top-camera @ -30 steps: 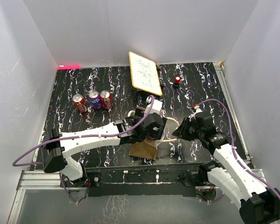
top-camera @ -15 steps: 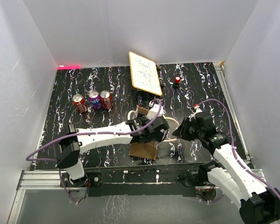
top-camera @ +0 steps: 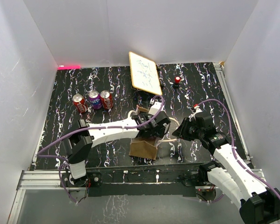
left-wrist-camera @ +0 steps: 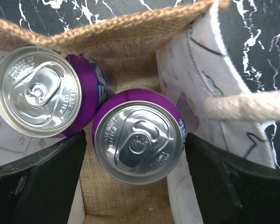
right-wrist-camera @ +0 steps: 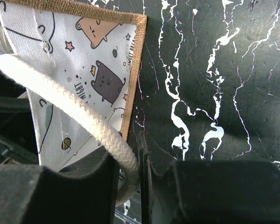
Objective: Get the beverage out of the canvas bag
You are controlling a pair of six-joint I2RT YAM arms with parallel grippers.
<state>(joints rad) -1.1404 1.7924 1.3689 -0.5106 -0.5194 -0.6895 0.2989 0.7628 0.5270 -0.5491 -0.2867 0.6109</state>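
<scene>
The canvas bag [top-camera: 142, 150] stands near the front edge of the table, and its burlap rim [left-wrist-camera: 107, 25] and cartoon-print lining [right-wrist-camera: 84, 70] show in the wrist views. Two purple beverage cans stand upright inside it, one in the middle [left-wrist-camera: 139, 135] and one at the upper left [left-wrist-camera: 37, 91]. My left gripper [left-wrist-camera: 135, 142] is open inside the bag's mouth, with a finger on each side of the middle can. In the top view that gripper [top-camera: 149, 132] hangs over the bag. My right gripper [right-wrist-camera: 130, 158] is shut on a cream rope handle [right-wrist-camera: 79, 116], at the bag's right side [top-camera: 176, 133].
Three cans, a red one [top-camera: 79, 103], a purple one [top-camera: 94, 99] and another red one [top-camera: 106, 99], stand at the back left. A wood-framed whiteboard [top-camera: 144, 73] leans at the back centre, with a small red object [top-camera: 177, 80] to its right. White walls enclose the table.
The left arm has reached further forward, its elbow swinging right and its wrist shifting a little toward the back over the bag. The right arm has stayed still, holding the handle.
</scene>
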